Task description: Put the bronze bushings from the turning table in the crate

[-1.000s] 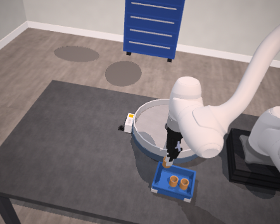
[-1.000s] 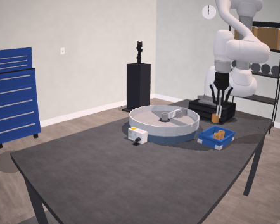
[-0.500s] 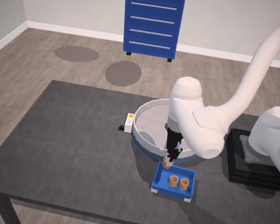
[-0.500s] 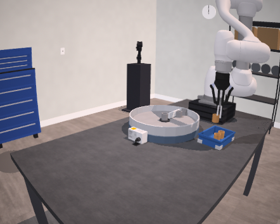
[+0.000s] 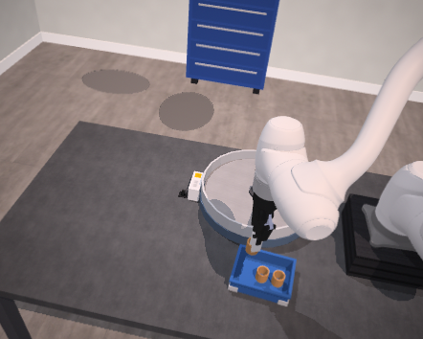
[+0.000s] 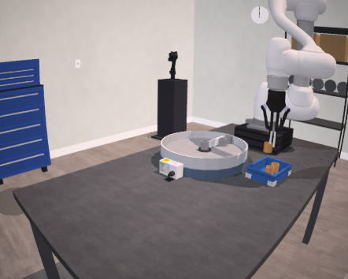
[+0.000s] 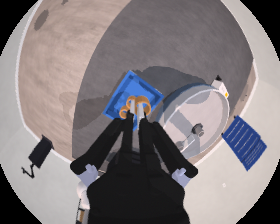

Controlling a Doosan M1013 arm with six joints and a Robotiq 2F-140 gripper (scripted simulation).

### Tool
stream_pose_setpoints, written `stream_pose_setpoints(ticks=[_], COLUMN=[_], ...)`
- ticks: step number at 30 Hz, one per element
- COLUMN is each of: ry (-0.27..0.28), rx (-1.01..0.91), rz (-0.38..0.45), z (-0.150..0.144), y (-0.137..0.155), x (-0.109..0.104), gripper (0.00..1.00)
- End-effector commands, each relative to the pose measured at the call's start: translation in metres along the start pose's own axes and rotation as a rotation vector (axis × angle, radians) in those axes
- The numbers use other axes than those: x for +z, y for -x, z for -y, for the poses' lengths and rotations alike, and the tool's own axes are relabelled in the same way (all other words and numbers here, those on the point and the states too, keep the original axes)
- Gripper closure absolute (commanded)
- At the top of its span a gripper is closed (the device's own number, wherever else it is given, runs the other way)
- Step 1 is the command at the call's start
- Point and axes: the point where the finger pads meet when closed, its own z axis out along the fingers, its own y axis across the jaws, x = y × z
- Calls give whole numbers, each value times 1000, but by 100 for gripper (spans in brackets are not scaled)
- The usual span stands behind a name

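Narrowed on a bronze bushing (image 5: 250,247) (image 6: 268,147) (image 7: 148,106), the pincer (image 5: 256,245) (image 6: 272,143) (image 7: 135,106) hangs above the blue crate (image 5: 259,292) (image 6: 259,177) (image 7: 153,91), which holds two more, near the counter's (image 5: 105,215) (image 6: 153,213) (image 7: 161,45) lower edge in the top view, just beside the turning table (image 5: 220,225) (image 6: 201,161).

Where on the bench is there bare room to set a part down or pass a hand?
Bare: the wide dark stretch beyond the white control box, away from the turning table. Crowded: the blue crate, with two bronze bushings inside and the gripper holding a third above its turning-table edge.
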Motion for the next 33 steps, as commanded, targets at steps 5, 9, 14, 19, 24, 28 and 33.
stream_pose_setpoints(ticks=[5,9,14,19,24,28,33], ry=[0,0,0,0,0,0,0], rx=[1,1,1,1,1,1,1], rz=[7,7,7,7,7,7,7], z=[1,1,1,1,1,1,1], y=[1,1,1,1,1,1,1], x=[1,1,1,7,21,45,68], gripper=[100,100,100,100,100,100,100])
